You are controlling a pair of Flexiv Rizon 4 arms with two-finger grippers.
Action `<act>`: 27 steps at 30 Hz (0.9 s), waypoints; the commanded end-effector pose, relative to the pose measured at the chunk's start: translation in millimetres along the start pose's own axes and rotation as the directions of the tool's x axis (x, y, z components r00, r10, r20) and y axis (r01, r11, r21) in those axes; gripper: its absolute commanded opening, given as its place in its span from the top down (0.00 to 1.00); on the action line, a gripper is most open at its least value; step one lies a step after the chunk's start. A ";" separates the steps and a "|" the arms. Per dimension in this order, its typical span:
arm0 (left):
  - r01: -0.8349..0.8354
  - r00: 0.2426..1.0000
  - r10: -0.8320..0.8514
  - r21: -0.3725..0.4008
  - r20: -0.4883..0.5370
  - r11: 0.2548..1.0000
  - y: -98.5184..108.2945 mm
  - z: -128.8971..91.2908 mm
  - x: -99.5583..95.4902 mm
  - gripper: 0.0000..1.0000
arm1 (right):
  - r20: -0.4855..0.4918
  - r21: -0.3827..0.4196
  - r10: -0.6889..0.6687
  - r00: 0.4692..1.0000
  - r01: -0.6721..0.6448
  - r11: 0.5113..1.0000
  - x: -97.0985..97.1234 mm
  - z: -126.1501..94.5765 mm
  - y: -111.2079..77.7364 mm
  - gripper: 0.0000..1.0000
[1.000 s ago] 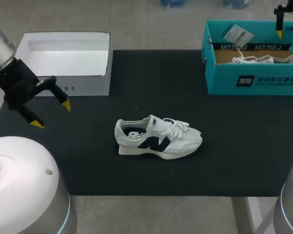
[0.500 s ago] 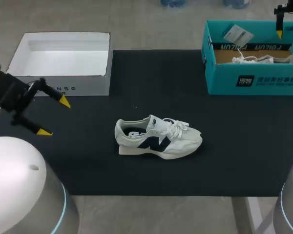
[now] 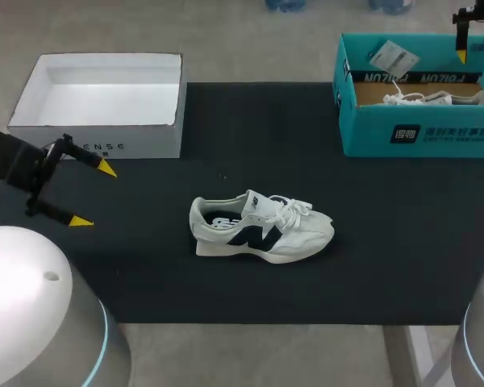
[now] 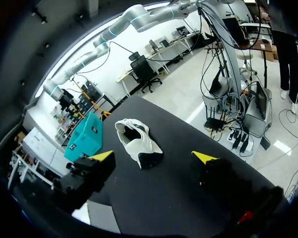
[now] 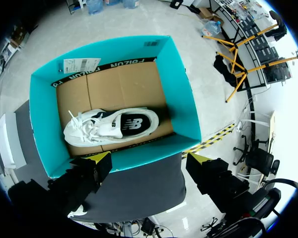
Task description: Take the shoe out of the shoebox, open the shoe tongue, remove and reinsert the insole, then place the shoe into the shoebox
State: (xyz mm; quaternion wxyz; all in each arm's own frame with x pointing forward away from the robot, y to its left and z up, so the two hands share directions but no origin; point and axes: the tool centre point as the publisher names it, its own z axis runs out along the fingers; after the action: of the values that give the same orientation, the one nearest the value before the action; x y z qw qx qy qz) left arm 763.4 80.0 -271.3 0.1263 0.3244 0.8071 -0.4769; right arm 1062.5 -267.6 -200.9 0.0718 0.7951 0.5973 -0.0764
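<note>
The shoe (image 3: 262, 227), a white trainer with a dark side mark and loose white laces, stands on its sole in the middle of the black mat (image 3: 226, 137) that covers the bench, outside both boxes, toe toward my right and heel toward my left. The teal shoebox (image 3: 415, 133) sits open at the mat's far right corner, well apart from the shoe, with a second white shoe (image 5: 111, 126) lying on its brown cardboard floor and a paper tag (image 5: 79, 64) against its far wall. My left fingers (image 3: 106, 168) hang well above the mat's left edge, wrist laid over so they point across the bench toward the shoe. They are spread wide with nothing between them, and in my left wrist view the shoe (image 4: 138, 141) lies ahead of them, well apart. A white open box (image 3: 105, 101) stands just beside them on the far side. My right fingers (image 5: 100, 157) are held high over the teal shoebox, looking straight down into it, spread apart and empty, touching neither box nor second shoe.
</note>
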 end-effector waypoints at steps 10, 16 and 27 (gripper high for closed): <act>0.455 0.848 -0.418 -0.045 0.326 0.889 -3.1 22.4 8.8 0.00 | -0.001 -0.001 0.001 1.000 -0.001 1.000 -0.3 -0.1 -0.3 0.00; 0.455 0.848 -0.418 -0.045 0.326 0.889 -3.1 22.4 8.8 0.00 | -0.001 -0.001 0.001 1.000 -0.001 1.000 -0.3 -0.1 -0.3 0.00; 0.468 0.853 -0.411 -0.122 0.320 0.875 3.8 40.8 13.3 0.00 | -0.001 -0.001 0.001 1.000 -0.001 1.000 -0.3 -0.1 -0.3 0.00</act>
State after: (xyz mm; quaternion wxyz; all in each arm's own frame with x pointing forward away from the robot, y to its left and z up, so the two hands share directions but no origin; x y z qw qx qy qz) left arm 752.8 65.5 -296.3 0.1498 0.0522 0.8681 -0.4704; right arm 1062.4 -267.7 -200.9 0.0717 0.7952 0.5972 -0.0764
